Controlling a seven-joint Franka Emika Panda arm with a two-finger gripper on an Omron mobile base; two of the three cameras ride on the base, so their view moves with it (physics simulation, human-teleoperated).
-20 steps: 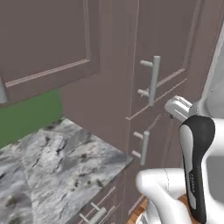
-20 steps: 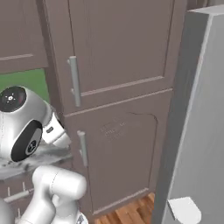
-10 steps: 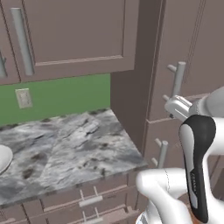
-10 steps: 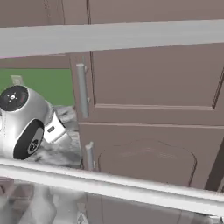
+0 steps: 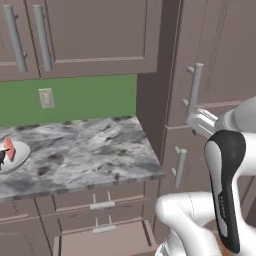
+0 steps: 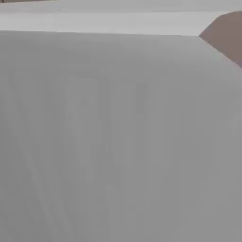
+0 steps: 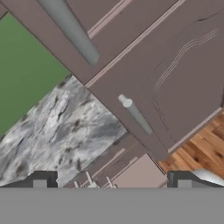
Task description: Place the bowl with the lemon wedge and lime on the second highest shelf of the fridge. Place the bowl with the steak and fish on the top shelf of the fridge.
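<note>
Steak-and-fish bowl (image 5: 11, 154) sits at the countertop's (image 5: 90, 150) far left edge, awaiting pickup; the gripper (image 7: 111, 183) hangs spread and empty to the counter's right in front of the tall cabinet (nothing within reach yet)

1. The countertop (image 5: 80, 150) is veined in grey and white marble.
2. The backsplash (image 5: 90, 97) is painted flat green.
3. The cabinet doors (image 5: 95, 35) are coloured brownish mauve, with grey handles (image 5: 194, 90).
4. The floor (image 7: 199, 148) at lower right is patterned in orange-brown wood planks.
5. The bowl (image 5: 12, 156) at the left edge is white, with red pieces inside.

Glossy white arm (image 5: 200, 220), dark joint band
</note>
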